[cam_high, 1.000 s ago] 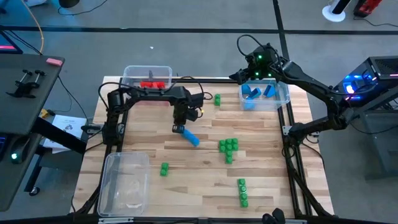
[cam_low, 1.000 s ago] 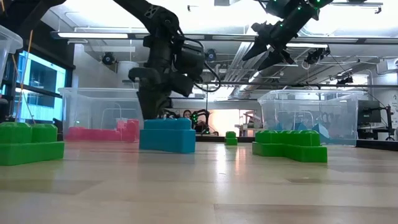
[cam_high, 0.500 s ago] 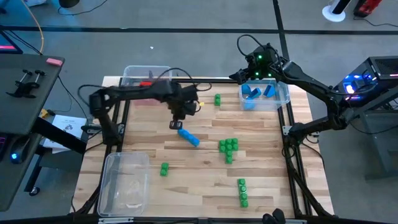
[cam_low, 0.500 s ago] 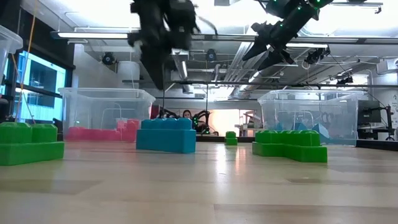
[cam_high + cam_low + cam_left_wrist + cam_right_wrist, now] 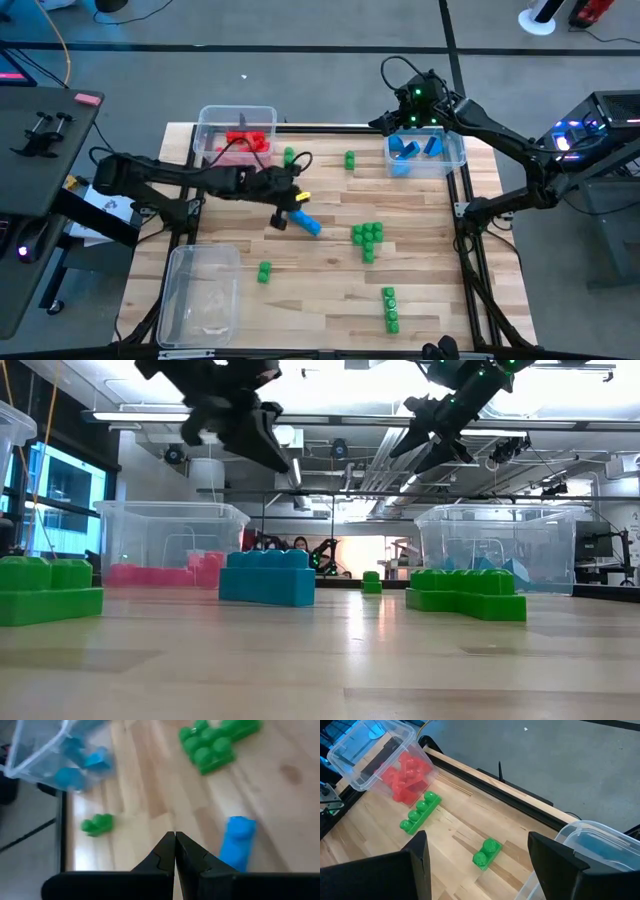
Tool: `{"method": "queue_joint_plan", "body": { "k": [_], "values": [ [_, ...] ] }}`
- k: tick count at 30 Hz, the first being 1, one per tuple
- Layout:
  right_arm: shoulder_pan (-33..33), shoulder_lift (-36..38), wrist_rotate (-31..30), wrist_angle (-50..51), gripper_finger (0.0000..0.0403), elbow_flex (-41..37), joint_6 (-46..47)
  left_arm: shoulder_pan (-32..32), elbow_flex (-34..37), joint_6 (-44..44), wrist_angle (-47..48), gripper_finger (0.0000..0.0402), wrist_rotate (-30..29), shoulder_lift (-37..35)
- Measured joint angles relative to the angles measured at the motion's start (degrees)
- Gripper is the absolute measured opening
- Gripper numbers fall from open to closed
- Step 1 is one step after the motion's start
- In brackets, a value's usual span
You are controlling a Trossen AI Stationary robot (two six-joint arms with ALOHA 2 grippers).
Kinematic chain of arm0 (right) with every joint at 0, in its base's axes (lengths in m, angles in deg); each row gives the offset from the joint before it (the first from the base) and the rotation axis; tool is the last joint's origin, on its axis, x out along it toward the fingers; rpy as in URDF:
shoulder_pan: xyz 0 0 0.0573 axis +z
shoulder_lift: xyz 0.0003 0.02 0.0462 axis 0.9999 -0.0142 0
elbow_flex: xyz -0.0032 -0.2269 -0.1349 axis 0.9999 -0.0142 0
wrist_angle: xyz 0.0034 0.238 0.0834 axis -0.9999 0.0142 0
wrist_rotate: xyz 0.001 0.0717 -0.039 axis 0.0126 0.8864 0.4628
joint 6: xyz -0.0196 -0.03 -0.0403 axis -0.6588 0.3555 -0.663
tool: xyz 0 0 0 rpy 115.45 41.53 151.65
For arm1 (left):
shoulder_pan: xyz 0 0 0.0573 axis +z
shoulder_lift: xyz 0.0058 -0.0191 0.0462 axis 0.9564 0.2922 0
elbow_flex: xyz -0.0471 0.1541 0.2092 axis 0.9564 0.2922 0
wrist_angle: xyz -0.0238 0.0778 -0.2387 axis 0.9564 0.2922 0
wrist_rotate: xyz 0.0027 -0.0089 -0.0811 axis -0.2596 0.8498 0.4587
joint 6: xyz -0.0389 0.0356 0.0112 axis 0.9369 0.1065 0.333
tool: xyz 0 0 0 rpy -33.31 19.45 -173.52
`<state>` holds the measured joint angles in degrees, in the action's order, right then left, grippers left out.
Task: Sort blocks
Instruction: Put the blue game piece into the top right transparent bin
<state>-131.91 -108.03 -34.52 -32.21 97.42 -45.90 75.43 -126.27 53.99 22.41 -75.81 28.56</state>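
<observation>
My left gripper (image 5: 175,845) is shut on nothing and hangs above the table mid-left (image 5: 288,195), high in the low view (image 5: 240,420). Just beside and below it, a blue block (image 5: 305,222) (image 5: 239,842) (image 5: 268,578) lies flat on the wood. Green blocks sit loose on the table: a cluster (image 5: 367,235) (image 5: 215,742), a small piece (image 5: 350,160) (image 5: 487,852), a bar (image 5: 288,155) (image 5: 420,812), and others (image 5: 264,270) (image 5: 390,308). My right gripper (image 5: 477,842) is open, held high near the blue-block bin (image 5: 400,120) (image 5: 435,435).
A clear bin with red blocks (image 5: 237,135) (image 5: 380,760) stands at the far left. A clear bin with blue blocks (image 5: 425,152) (image 5: 500,545) stands at the far right, and an empty clear bin (image 5: 200,295) at the near left corner. Bare wood lies between the green pieces.
My left gripper has risen from the blue block's end to well above the table and tipped over, while its arm drew back toward the table's left edge. The blue block has stayed in place. The green bar near the red bin has come into sight.
</observation>
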Motion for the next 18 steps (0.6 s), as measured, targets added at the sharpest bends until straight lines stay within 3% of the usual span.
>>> {"method": "queue_joint_plan", "body": {
  "k": [8, 18],
  "values": [
    [0.01, 0.0, -0.02, -0.01, 0.0215, 0.0, 0.36, 3.39, -6.96, 0.06, 7.75, 0.0014, 3.93, 5.29],
    [0.02, 0.0, -0.02, -0.05, 0.0215, 0.0, 0.42, 3.8, -7.38, 7.64, 14.0, 0.0135, 7.56, 6.99]
  ]
}}
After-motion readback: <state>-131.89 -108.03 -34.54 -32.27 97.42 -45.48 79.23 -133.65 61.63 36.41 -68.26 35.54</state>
